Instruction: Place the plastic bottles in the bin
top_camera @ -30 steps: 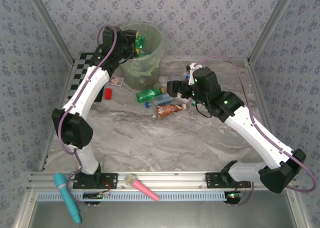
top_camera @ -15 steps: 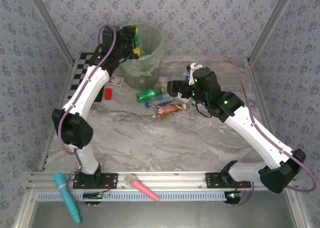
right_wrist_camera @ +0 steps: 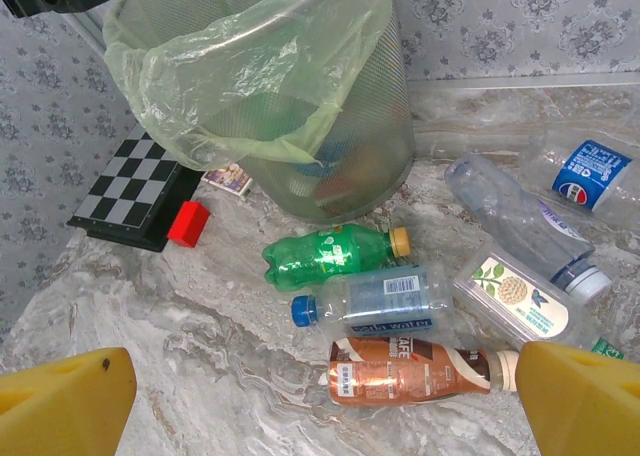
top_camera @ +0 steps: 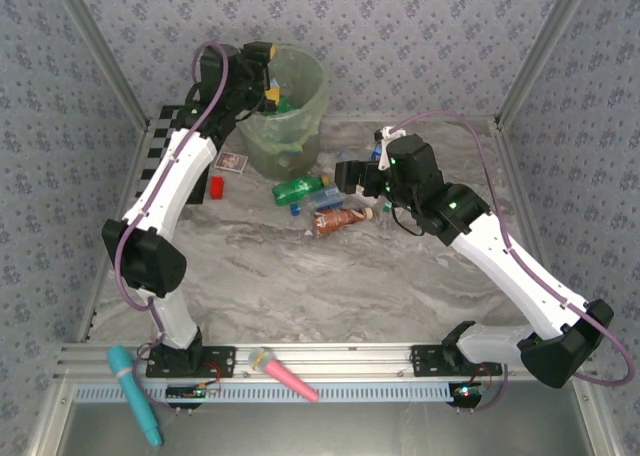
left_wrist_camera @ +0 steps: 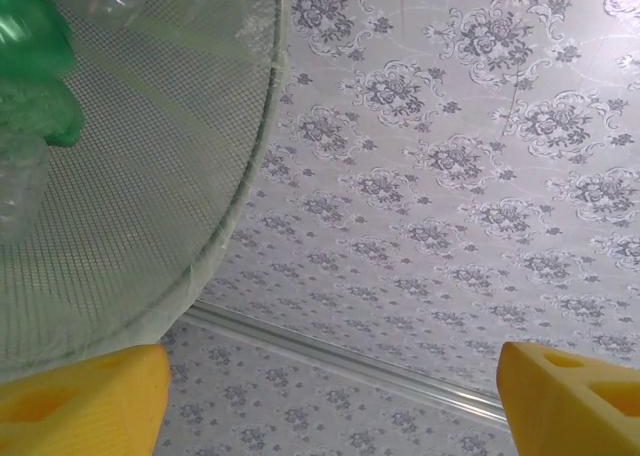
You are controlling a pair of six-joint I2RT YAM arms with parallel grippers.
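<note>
The bin (top_camera: 300,126), a pale-green mesh bucket with a bag liner, stands at the back left. My left gripper (top_camera: 268,76) hangs open at its left rim, with nothing between its yellow fingertips (left_wrist_camera: 80,401). A green bottle (left_wrist_camera: 35,76) shows inside the bin (left_wrist_camera: 200,176). On the table beside the bin (right_wrist_camera: 290,106) lie a green soda bottle (right_wrist_camera: 330,256), a clear blue-capped bottle (right_wrist_camera: 370,301), a brown bottle (right_wrist_camera: 420,369) and several clear ones (right_wrist_camera: 520,216). My right gripper (right_wrist_camera: 325,401) hovers open above this cluster (top_camera: 325,204), holding nothing.
A black-and-white chessboard (right_wrist_camera: 135,191), a red block (right_wrist_camera: 188,223) and a small card (right_wrist_camera: 228,180) lie left of the bin. A pink tool (top_camera: 283,372) and a teal tool (top_camera: 135,393) rest on the front rail. Patterned walls close in the table.
My left gripper opened over the bin and the green bottle it held dropped inside. The gripper then drew back slightly toward the rim. The right arm stayed still.
</note>
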